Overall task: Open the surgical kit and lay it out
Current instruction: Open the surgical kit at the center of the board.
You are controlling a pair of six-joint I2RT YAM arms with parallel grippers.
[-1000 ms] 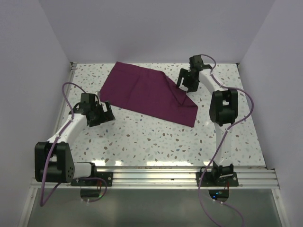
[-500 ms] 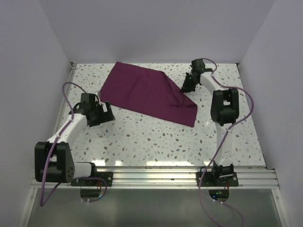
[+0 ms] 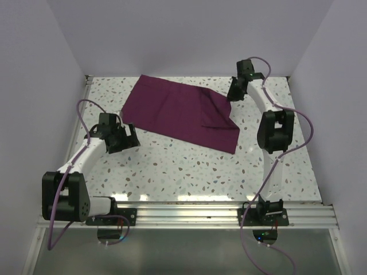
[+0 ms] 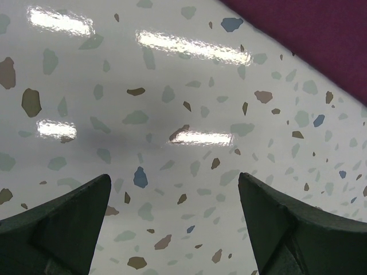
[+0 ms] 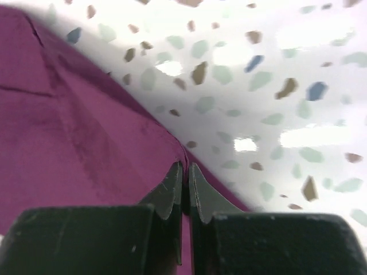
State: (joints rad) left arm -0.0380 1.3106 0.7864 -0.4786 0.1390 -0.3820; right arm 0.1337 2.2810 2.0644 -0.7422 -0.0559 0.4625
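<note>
The surgical kit is a dark purple cloth wrap [image 3: 172, 112] lying folded on the far half of the speckled table [image 3: 189, 166]. My right gripper [image 3: 234, 91] is at the wrap's far right corner, shut on a pinch of its edge, which rises toward the fingers. In the right wrist view the two fingers meet on the cloth's fold [image 5: 184, 166], with the purple cloth [image 5: 74, 132] spreading to the left. My left gripper [image 3: 123, 139] hovers open just off the wrap's near left corner. Between its fingers [image 4: 172, 183] is only bare table, and the cloth [image 4: 321, 34] shows at the top right.
White walls enclose the table on three sides. A metal rail [image 3: 189, 209] with both arm bases runs along the near edge. The right arm's elbow [image 3: 274, 130] stands just right of the wrap.
The right gripper has shut on the wrap's right edge and drawn back toward the far right corner, pulling the flap with it. The left arm has stayed still.
</note>
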